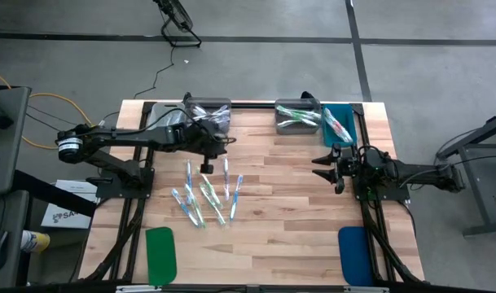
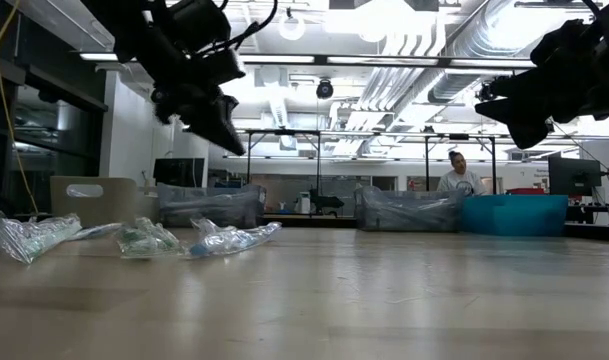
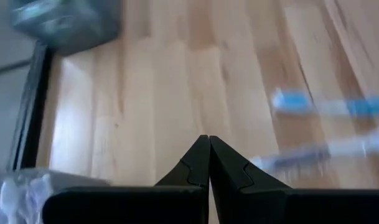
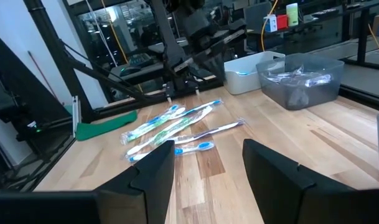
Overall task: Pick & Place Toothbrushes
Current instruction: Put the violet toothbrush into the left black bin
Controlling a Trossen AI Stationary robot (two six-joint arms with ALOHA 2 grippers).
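Observation:
Several toothbrushes (image 1: 207,195) in clear wrap with blue and green accents lie flat and scattered on the wooden table, left of its middle; they also show in the low view (image 2: 224,240) and the right wrist view (image 4: 170,124). My left gripper (image 1: 207,167) hangs shut above the table just beyond the pile's far edge, with nothing between its fingers (image 3: 209,143). Two blurred toothbrushes (image 3: 326,106) lie on the wood ahead of it. My right gripper (image 1: 321,167) stands open and level at the table's right side, well clear of the pile (image 4: 208,146).
Grey bins (image 1: 200,118) stand at the far left. A grey bin (image 1: 296,118) and a blue bin (image 1: 341,126), both with toothbrushes inside, stand at the far right. A green pad (image 1: 160,252) and a blue pad (image 1: 353,254) lie near the front edge. A person (image 2: 459,175) sits in the room behind.

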